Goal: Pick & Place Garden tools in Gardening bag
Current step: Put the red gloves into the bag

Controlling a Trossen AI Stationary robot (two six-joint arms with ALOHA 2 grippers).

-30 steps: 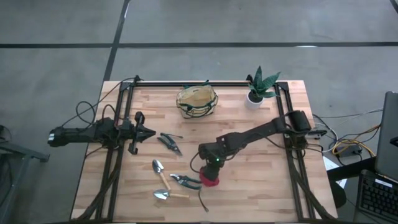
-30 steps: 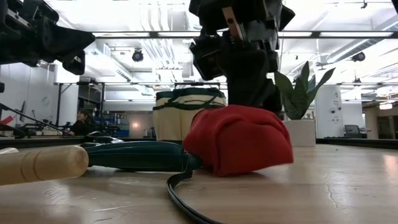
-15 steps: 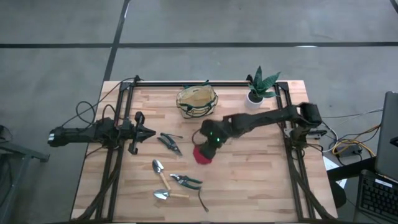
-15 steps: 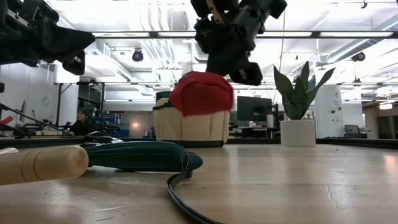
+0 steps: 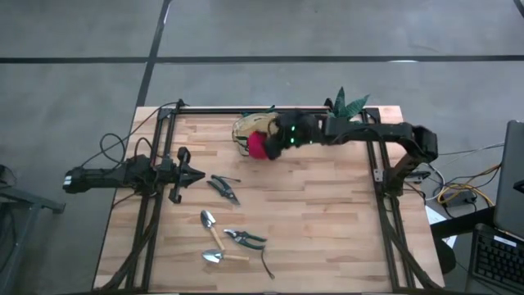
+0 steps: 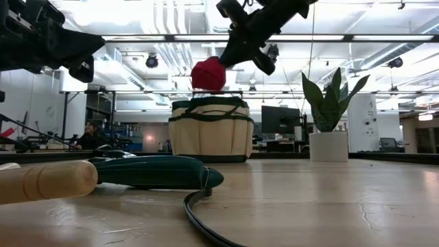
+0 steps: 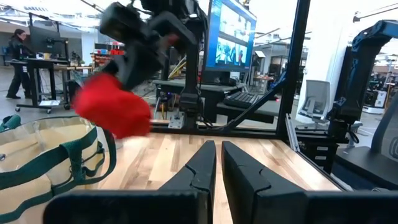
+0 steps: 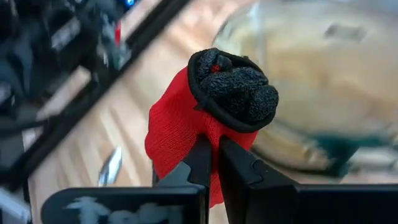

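Wood table (image 5: pixel 327 221) mostly bare. Red glove (image 5: pixel 259 145) was pinched in right gripper (image 5: pixel 273 144), held in air just over gardening bag (image 5: pixel 255 129) rim. Left gripper (image 5: pixel 195 174) pressed together, parked at table's left, w/ trowels (image 5: pixel 211 232) nearby.

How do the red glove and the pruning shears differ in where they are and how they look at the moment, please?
The red glove hangs in the air, pinched in the right gripper at the gardening bag's rim; the pruning shears lie flat on the table, touched by no gripper. The glove is soft, bunched red fabric with a black cuff; the shears are rigid with dark handles. Neither is in the bag yet.
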